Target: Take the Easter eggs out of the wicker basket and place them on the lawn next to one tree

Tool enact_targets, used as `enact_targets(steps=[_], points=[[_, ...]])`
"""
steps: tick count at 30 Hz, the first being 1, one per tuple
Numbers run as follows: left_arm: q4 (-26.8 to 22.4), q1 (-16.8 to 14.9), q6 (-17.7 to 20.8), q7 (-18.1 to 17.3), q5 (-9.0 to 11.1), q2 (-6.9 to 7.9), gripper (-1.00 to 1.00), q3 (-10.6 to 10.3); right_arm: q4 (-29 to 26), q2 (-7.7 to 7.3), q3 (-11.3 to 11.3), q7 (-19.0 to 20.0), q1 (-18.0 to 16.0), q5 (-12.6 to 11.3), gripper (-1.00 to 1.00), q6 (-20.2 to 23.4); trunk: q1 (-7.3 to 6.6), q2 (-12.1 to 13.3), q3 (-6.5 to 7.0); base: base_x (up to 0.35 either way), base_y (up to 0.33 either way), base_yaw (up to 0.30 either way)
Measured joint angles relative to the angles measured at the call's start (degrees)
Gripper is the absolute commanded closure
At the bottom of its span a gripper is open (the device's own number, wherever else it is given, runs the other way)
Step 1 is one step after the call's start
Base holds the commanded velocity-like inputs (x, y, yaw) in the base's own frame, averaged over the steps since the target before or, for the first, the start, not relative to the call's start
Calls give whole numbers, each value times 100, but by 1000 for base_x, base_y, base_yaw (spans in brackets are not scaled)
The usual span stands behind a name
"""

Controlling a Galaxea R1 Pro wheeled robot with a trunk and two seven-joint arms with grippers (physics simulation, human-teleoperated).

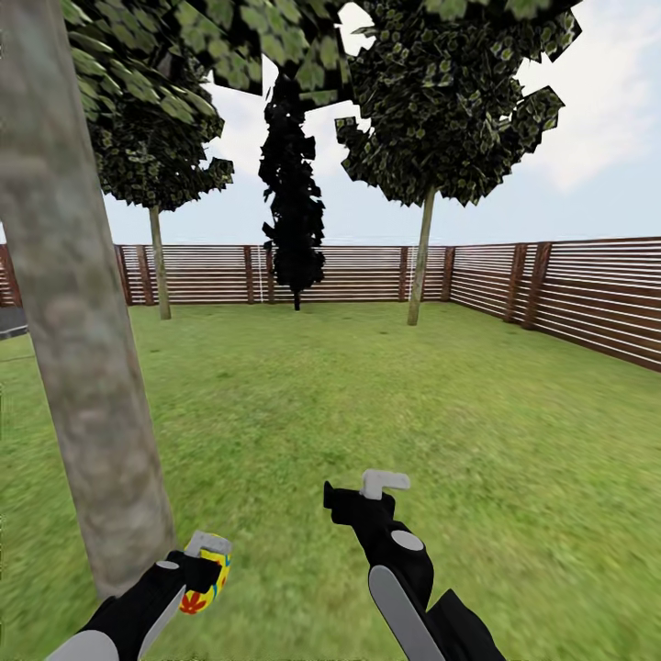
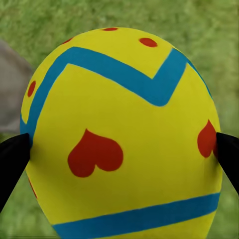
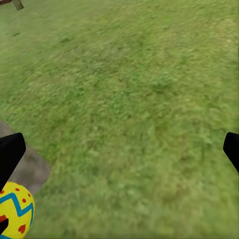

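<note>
Left gripper is clamped on one Easter egg — I see a black finger on each side of its shell in the left wrist view — held just beside the base of the thick grey tree over the lawn. Right gripper hangs empty with jaws spread wide over bare grass. Farther out — two thin-trunked trees, a black cypress and the slat fence bounding the garden.
</note>
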Motion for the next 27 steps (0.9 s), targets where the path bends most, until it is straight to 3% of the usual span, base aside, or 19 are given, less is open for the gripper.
enact_targets(steps=[27], points=[[2, 8, -9, 0, -2, 1, 100, -3, 0, 8, 8, -13, -3, -8, -100, 0, 439, -802, -385, 0, 0, 2]])
